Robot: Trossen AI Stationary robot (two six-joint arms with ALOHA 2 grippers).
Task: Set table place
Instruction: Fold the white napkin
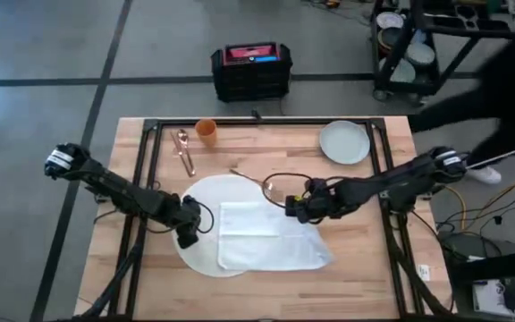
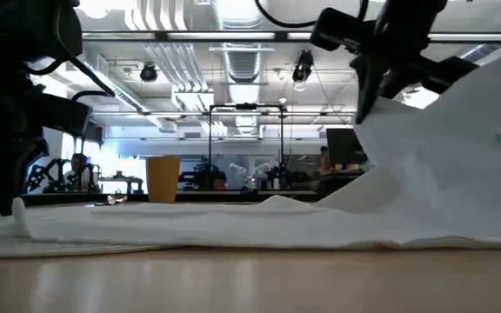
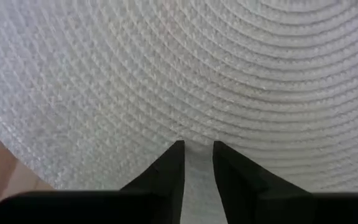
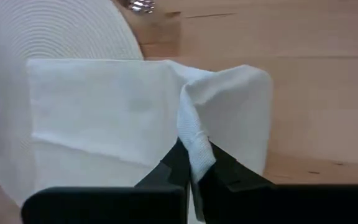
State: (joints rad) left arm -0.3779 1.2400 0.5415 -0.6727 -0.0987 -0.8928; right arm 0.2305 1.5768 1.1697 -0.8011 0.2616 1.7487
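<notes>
One round white mat [image 1: 206, 199] lies near the middle of the light-wood table [image 1: 356, 268], and one white cloth napkin [image 1: 271, 240] lies over its 4 o'clock part, spilling onto the bare wood.

The right gripper [image 1: 291, 207] sits at the napkin's 1 o'clock corner; in its wrist view the two fingers are pinched on a raised fold of the cloth [image 4: 194, 146].

The left gripper [image 1: 189, 238] hangs at the mat's 8 o'clock side; its wrist view shows the woven mat [image 3: 185, 81] and its fingers [image 3: 166, 171] a narrow gap apart, holding nothing.

Toward 12 o'clock on the table stand one orange cup [image 1: 206, 130] and one pale grey-green plate [image 1: 344, 142]. Utensils lie at 11 o'clock [image 1: 184, 150] and just off the mat's 1 o'clock edge [image 1: 247, 174]; their count is unclear.
</notes>
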